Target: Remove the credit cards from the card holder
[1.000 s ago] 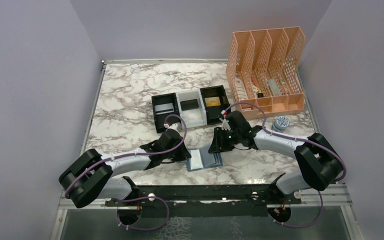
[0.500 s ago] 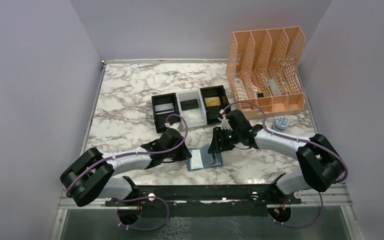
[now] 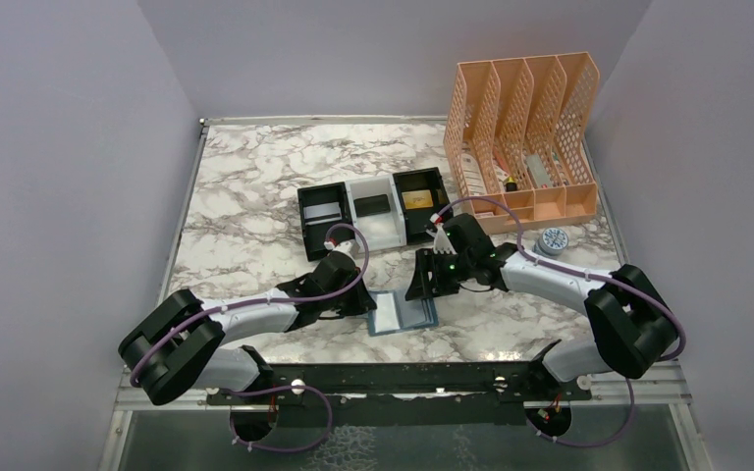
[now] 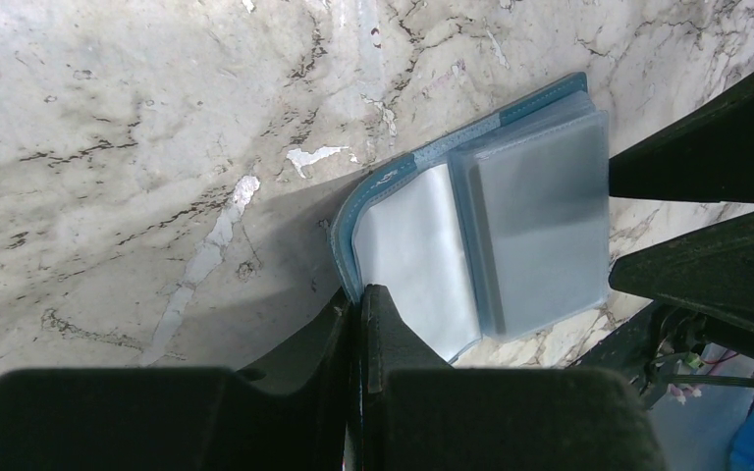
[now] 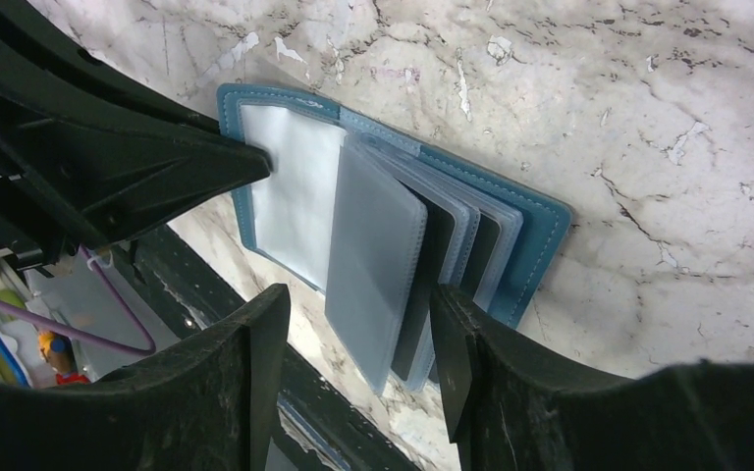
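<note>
While the teal-blue bifold card holder (image 3: 402,314) lies open on the marble tabletop (image 3: 245,186) close to its near edge, the left gripper (image 4: 361,294) has its fingers together, tips on the holder's left edge. The right gripper (image 5: 358,304) has its fingers apart, either side of the clear plastic sleeves (image 5: 373,255). Bare marble lies left; the black-and-white three-compartment tray (image 3: 303,235) with thin plastic credit cards (image 3: 324,209) stands just behind.

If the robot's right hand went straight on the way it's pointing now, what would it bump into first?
Most likely the clear sleeves fanned up from the open card holder: the right hand points down at them, fingers spread either side. Exact depth is unclear.
</note>
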Motion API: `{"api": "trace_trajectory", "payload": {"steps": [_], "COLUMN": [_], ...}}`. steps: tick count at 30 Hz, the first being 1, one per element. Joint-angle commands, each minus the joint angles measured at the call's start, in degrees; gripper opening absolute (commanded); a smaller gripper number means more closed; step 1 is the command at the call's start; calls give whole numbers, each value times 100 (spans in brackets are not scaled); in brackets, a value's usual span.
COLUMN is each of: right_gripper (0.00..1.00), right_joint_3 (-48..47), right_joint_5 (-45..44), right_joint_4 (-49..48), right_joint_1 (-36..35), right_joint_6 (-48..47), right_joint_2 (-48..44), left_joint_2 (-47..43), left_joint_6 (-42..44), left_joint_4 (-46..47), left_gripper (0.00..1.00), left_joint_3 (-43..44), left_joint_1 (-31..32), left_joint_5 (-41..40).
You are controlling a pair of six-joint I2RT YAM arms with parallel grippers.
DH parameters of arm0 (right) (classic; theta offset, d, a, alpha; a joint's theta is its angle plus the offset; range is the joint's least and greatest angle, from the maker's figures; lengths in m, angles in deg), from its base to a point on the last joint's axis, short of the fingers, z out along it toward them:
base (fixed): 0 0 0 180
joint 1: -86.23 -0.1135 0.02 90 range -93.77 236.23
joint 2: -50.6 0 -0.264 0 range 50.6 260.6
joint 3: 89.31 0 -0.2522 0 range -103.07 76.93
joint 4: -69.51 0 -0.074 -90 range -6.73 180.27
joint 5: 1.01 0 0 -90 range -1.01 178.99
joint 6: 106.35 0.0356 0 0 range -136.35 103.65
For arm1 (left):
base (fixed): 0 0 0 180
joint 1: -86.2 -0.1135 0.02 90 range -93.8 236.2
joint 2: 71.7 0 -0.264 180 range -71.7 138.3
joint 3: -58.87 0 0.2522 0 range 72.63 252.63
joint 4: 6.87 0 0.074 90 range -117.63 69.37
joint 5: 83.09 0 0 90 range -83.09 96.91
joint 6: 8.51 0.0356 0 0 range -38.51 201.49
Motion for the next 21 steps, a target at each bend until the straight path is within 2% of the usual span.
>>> {"api": "trace_trajectory", "payload": {"steps": [1,6,10,13,21], "right_gripper": [56,56,56,56,57], "right_joint_3": [-176,-194,-233,-264,-33], "right_joint_5": [163,205,-754,-1112,-272], "right_joint_4": [67,97,463,659,139], "right_joint_1": [-29,-30,-30,-30,-30], "right_joint_6": [-36,-14,141,173,206], "right_joint_2": [-137,-110,-283,-418,-281], "left_joint_2": [84,110,120,103,102], "left_joint_6": [79,90,101,101,110], "left_joint_4": [-46,-44,-48,-61,-82], "left_gripper": [8,8,8,7,7], "left_joint_3": [134,154,178,171,169], "left_joint_1": [13,15,15,15,15], "left_joint_5": [123,136,149,141,140]}}
